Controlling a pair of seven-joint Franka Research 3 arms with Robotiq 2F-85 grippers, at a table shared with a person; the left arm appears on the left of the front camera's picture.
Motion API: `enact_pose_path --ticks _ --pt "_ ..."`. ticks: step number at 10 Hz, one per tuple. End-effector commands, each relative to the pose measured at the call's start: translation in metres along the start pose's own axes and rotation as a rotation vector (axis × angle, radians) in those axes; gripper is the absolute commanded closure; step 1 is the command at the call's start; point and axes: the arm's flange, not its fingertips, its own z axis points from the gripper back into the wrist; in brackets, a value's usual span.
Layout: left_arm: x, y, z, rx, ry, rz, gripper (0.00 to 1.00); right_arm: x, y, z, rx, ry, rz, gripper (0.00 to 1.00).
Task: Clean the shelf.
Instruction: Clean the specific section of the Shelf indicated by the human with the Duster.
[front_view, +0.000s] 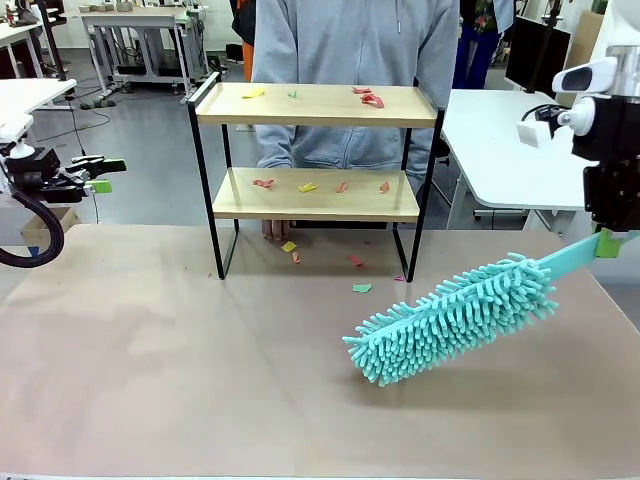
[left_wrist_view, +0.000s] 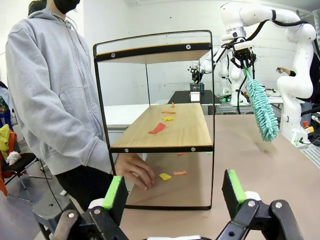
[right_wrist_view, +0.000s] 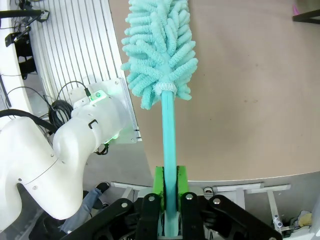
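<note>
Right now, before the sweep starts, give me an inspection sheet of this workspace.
Surface: brown matte tabletop.
Job's things: two-tier shelf, light wooden boards in black metal frame, upright; fluffy turquoise duster tilted over the tabletop.
Clutter: small coloured scraps on both boards and on the tabletop beneath.
Claws: left claw open, empty; right claw shut on the duster's handle.
Cables: black cable looped beside the left arm.
Surroundings: person in grey hoodie behind the shelf, hand on the tabletop; white tables beyond.
</note>
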Motion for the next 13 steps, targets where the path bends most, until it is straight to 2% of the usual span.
enact_pose_path --ticks 1,3,6,8,10,13 --pt "0.003 -0.001 0.000 0.003 -0.004 -0.013 0.00 -0.001 0.002 0.002 -0.010 -0.001 -0.011 0.87" --pt "0.003 -0.001 0.000 0.003 -0.004 -0.013 0.00 0.000 0.000 0.000 0.000 0.000 0.000 0.87" --pt "0.003 -0.001 0.000 0.003 -0.004 -0.013 0.00 0.053 0.026 -0.001 -0.018 -0.123 -0.132 0.87" --pt "0.003 -0.001 0.000 0.003 -0.004 -0.013 0.00 0.092 0.045 -0.006 -0.013 -0.161 -0.197 0.87" --pt "0.003 -0.001 0.000 0.003 -0.004 -0.013 0.00 0.131 0.063 -0.017 -0.057 -0.222 -0.348 0.87" --pt "0.003 -0.001 0.000 0.003 -0.004 -0.013 0.00 0.156 0.075 -0.031 -0.115 -0.352 -0.456 0.87"
